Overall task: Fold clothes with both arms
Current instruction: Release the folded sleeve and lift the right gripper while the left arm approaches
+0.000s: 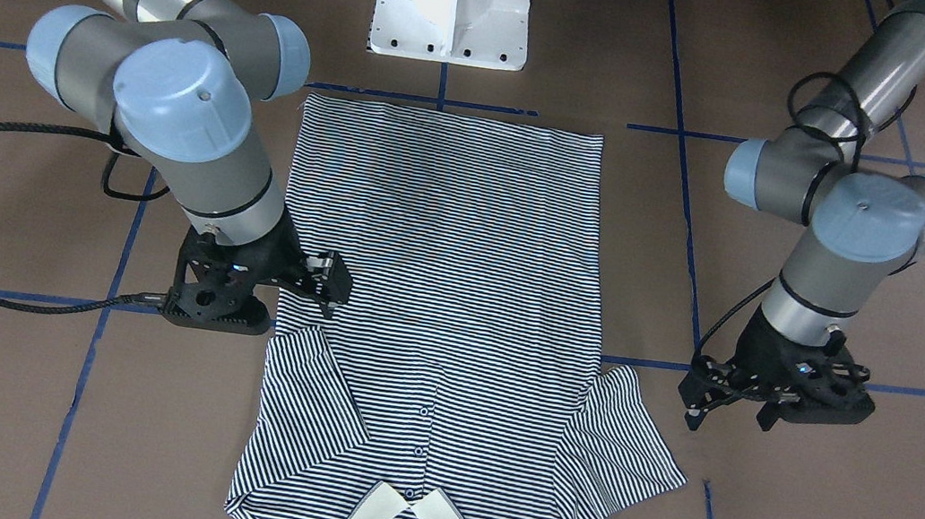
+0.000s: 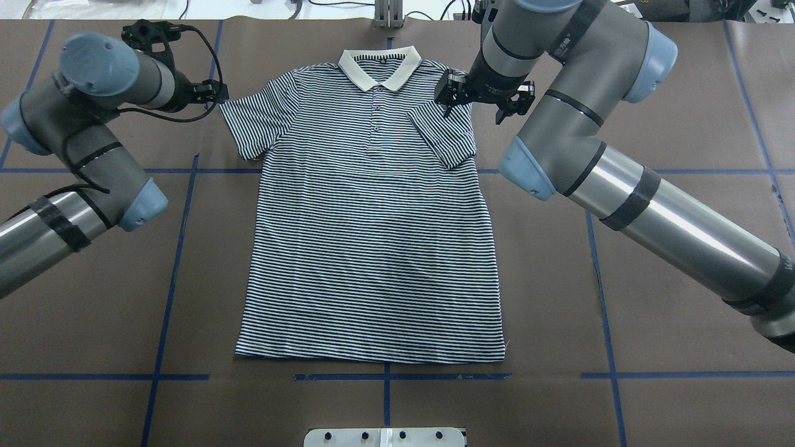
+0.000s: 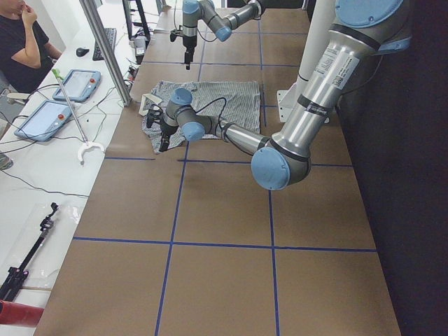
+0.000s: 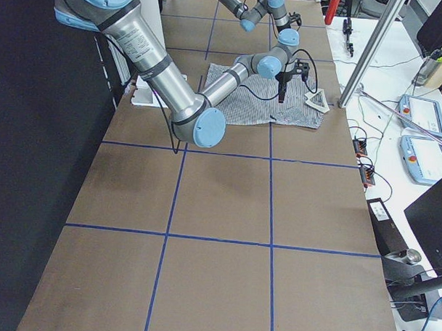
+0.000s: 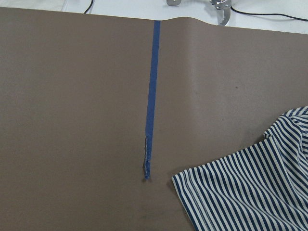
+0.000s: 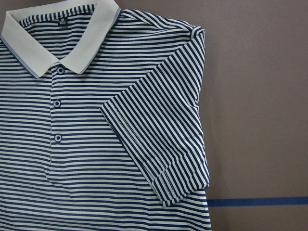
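The striped polo shirt lies flat on the table. My right claw hangs open over its folded-in sleeve. My left claw, open too, sits just beside the spread sleeve.

From overhead, around the polo shirt, bare desk lies open at 5 and 7 o'clock. The left arm and left gripper crowd 9 to 10 o'clock. The right arm slants across 3 o'clock, with the right gripper over the folded sleeve at 1 o'clock. A white pedestal stands at 6 o'clock, apart from the hem.
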You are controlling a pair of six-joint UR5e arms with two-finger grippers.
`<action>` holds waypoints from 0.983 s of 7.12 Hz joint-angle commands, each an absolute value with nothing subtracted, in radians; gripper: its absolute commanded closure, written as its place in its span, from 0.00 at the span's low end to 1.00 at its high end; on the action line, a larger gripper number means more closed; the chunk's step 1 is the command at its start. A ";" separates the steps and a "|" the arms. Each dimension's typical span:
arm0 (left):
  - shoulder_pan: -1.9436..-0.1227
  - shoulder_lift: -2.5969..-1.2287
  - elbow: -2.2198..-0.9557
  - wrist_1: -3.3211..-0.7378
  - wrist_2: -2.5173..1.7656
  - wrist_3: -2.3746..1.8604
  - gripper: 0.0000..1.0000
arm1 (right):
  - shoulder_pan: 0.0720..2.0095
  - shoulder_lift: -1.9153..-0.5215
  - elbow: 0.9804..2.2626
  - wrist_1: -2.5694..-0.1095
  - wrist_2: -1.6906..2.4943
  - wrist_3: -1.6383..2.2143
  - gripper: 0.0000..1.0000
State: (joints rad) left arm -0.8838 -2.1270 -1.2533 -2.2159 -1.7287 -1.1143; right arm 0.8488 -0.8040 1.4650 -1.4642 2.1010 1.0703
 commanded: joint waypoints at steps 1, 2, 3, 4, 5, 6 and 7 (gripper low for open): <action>-0.850 -2.204 -1.082 -2.321 -1.657 -1.132 0.00 | 0.871 -0.837 1.500 -1.468 2.120 1.068 0.00; -0.845 -2.238 -1.033 -2.336 -1.655 -1.132 0.00 | 0.886 -0.851 1.514 -1.471 2.126 1.066 0.00; -0.845 -2.240 -1.025 -2.348 -1.648 -1.129 0.00 | 0.906 -0.867 1.514 -1.471 2.140 1.043 0.00; -0.845 -2.243 -1.023 -2.350 -1.647 -1.129 0.00 | 0.935 -0.888 1.513 -1.471 2.157 0.973 0.00; -0.845 -2.244 -1.022 -2.350 -1.647 -1.127 0.00 | 0.954 -0.909 1.513 -1.471 2.163 0.935 0.00; -0.845 -2.246 -1.022 -2.350 -1.647 -1.127 0.07 | 0.962 -0.911 1.511 -1.474 2.161 0.927 0.00; -0.845 -2.246 -1.022 -2.350 -1.647 -1.126 0.15 | 0.960 -0.910 1.509 -1.474 2.158 0.927 0.00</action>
